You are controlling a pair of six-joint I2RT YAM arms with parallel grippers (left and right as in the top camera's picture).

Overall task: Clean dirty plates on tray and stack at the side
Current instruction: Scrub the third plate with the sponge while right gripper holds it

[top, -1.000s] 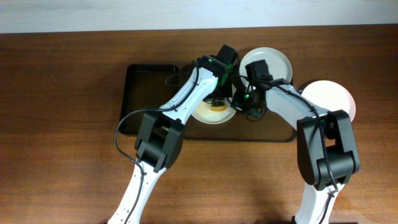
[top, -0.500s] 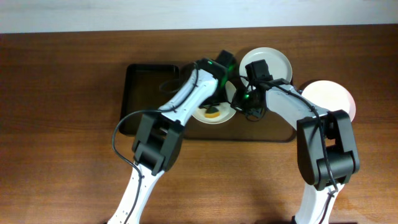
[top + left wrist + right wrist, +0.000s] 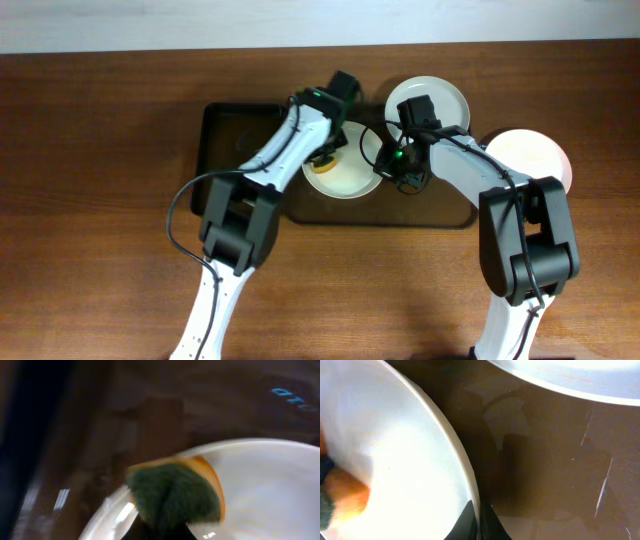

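A white plate lies on the dark brown tray. My left gripper is shut on a green and yellow sponge that presses on the plate's left rim. In the left wrist view the sponge covers the plate edge. My right gripper is shut on that plate's right rim, and in the right wrist view the rim runs between its fingertips. A second plate sits at the tray's far right corner. A third plate lies on the table to the right.
A smaller black deeper tray sits directly left of the brown tray. Both arms cross over the brown tray's middle. The wooden table stretches around the trays.
My left gripper has dragged the sponge from the plate's middle to its left rim. The right gripper has stayed on the plate's right rim.
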